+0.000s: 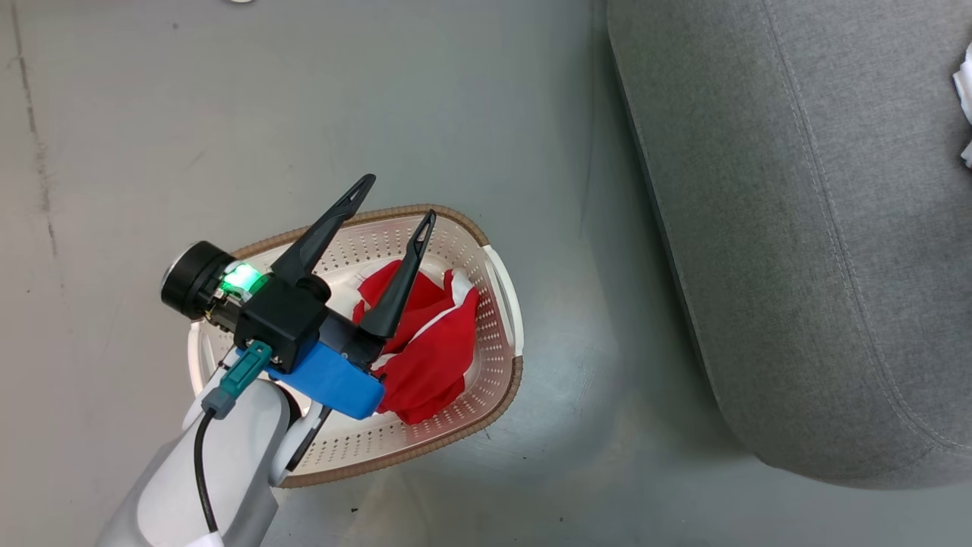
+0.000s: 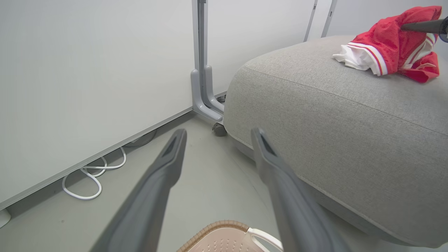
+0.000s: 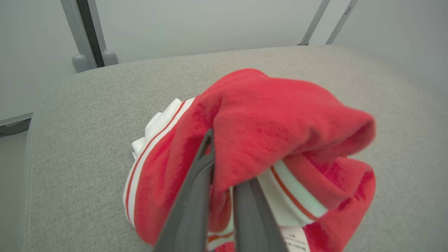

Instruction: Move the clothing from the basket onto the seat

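One soft, crumpled red garment (image 1: 429, 365) lies in the oval perforated plastic basket (image 1: 497, 346) beneath the wide-open left gripper (image 1: 400, 196), while a striped garment (image 3: 266, 122) sits bunched on the rounded grey fabric seat (image 3: 87, 115), clenched by the right gripper (image 3: 225, 168).

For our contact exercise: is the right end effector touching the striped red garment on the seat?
Touching. Right wrist view: the right end effector pinches the garment.

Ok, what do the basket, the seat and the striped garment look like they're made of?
The basket looks like rigid matte cream plastic punched with holes; its brown rim is woven-look, maybe moulded. The seat is grey woven upholstery, with visible weave and seam. The striped garment is soft red fabric, probably knit: it folds and bunches.
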